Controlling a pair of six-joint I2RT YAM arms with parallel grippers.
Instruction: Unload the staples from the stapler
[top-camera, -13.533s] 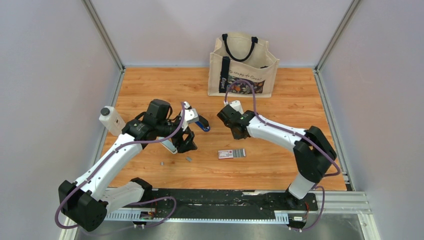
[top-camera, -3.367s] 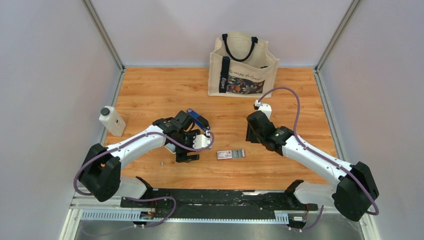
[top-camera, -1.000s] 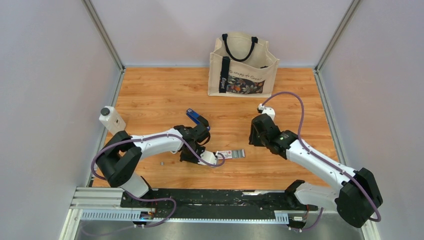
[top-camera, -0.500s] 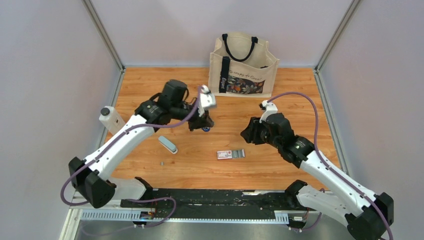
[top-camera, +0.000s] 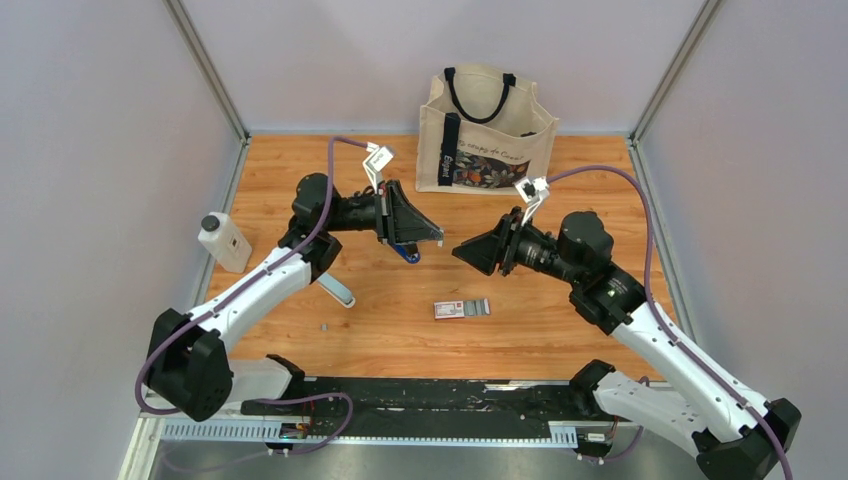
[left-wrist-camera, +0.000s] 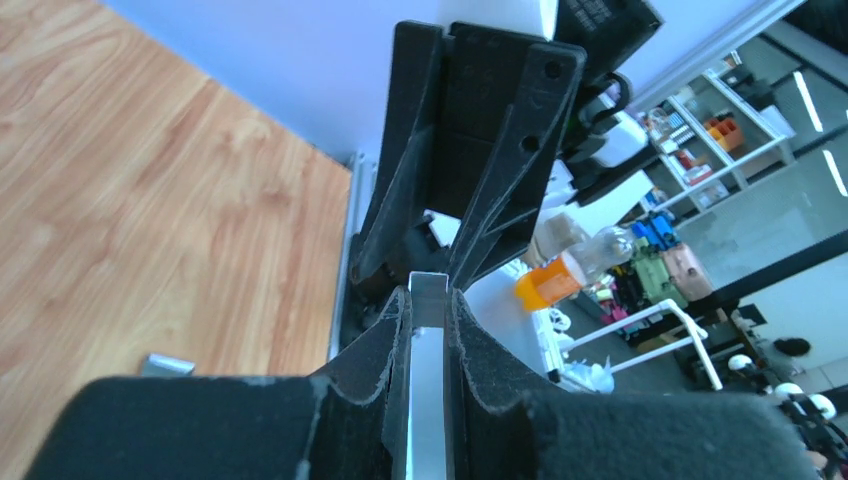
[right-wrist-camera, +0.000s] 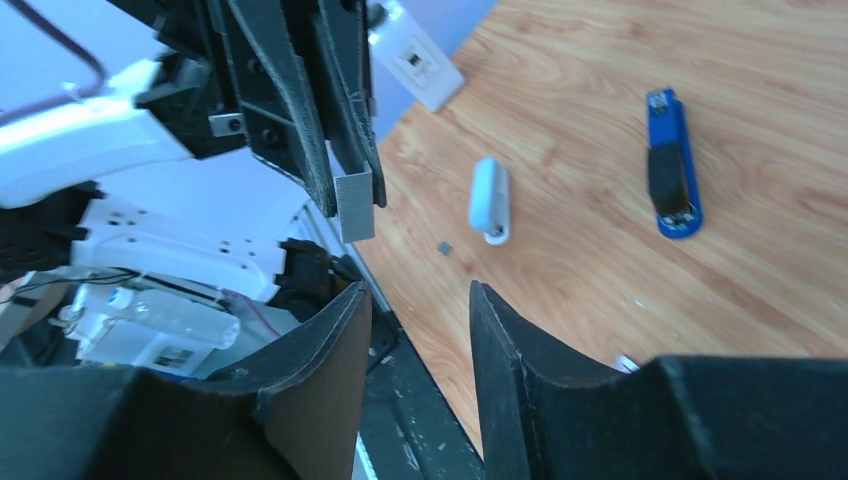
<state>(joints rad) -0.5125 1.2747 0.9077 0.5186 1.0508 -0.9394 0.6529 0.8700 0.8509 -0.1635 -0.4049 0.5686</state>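
Note:
My left gripper (top-camera: 438, 238) is raised above the table and points right. It is shut on the staples (left-wrist-camera: 427, 380), a thin silvery strip whose end sticks out past its fingertips (right-wrist-camera: 354, 210). My right gripper (top-camera: 458, 251) faces it from a short way off, open and empty (right-wrist-camera: 420, 292), with the strip's end just ahead of its jaws. The blue stapler (right-wrist-camera: 672, 165) lies flat on the wood below the left gripper, which half hides it in the top view (top-camera: 407, 252).
A pale grey-white oblong tool (top-camera: 337, 290) and a small grey bit (top-camera: 324, 326) lie left of centre. A white-and-red box (top-camera: 462, 308) sits near the middle front. A white black-capped bottle (top-camera: 222, 241) stands at the left edge, a tote bag (top-camera: 487, 130) at the back.
The left gripper has risen higher above the stapler and swung to point right with the strip. The right gripper has turned to face it and its jaws have widened.

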